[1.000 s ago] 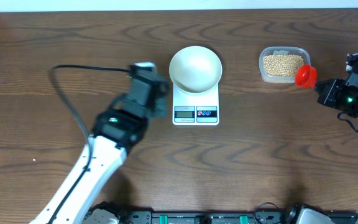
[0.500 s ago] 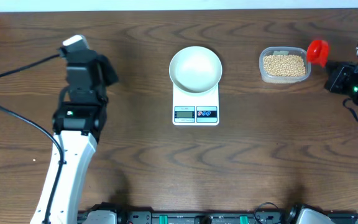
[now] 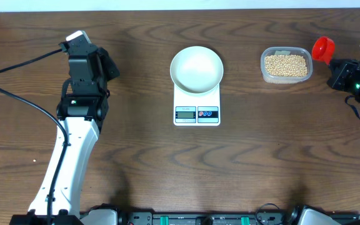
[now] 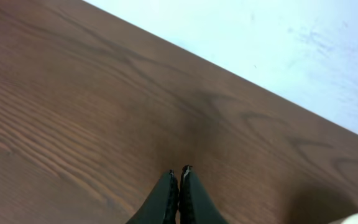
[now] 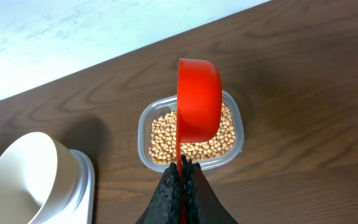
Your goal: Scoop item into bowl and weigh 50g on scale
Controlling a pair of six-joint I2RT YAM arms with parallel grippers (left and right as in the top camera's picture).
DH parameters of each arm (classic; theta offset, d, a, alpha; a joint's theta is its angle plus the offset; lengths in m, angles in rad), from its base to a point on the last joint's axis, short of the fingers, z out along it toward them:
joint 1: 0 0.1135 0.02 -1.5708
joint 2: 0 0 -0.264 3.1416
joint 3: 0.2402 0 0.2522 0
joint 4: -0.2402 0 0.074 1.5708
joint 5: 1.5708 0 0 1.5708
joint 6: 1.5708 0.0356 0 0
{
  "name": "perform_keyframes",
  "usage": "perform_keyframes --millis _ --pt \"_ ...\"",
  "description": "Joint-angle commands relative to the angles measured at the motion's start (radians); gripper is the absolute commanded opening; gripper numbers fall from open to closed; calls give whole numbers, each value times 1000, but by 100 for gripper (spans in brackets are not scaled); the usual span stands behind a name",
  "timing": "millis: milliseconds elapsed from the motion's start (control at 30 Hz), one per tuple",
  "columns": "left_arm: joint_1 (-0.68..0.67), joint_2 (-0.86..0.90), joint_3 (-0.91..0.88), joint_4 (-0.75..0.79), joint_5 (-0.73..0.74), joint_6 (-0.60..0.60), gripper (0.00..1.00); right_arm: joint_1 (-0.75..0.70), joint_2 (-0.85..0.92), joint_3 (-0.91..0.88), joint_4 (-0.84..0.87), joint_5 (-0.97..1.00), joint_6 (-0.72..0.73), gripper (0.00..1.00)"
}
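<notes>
Overhead: single bowl (image 3: pixel 196 67), scale (image 3: pixel 196 100), tub (image 3: pixel 263 66), scoop (image 3: pixel 322 48) (beans (image 3: pixel 285 64) uncountable).

Bowl (image 3: pixel 196 69): white, upright, apparently empty, atop the scale (image 3: pixel 197 114).
Scale: white, display unreadable.
Beans (image 3: pixel 285 64): tan, heaped in clear tub (image 3: pixel 262 67), right of the scale.

The left gripper (image 4: pixel 178 172) has its two black fingers (image 4: pixel 165 196) pressed together, with nothing between them, above the dark wooden table (image 4: pixel 73 112). Past the table's far edge runs a pale, faintly mottled surface (image 4: pixel 278 43).
</notes>
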Motion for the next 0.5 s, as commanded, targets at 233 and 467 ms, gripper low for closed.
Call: perform_keyframes --millis 233,467 --pt "-122 5 8 -176 111 13 7 5 7 16 -15 2 10 1" --pt "-333 67 8 -270 111 -25 7 5 7 16 -40 -2 10 1"
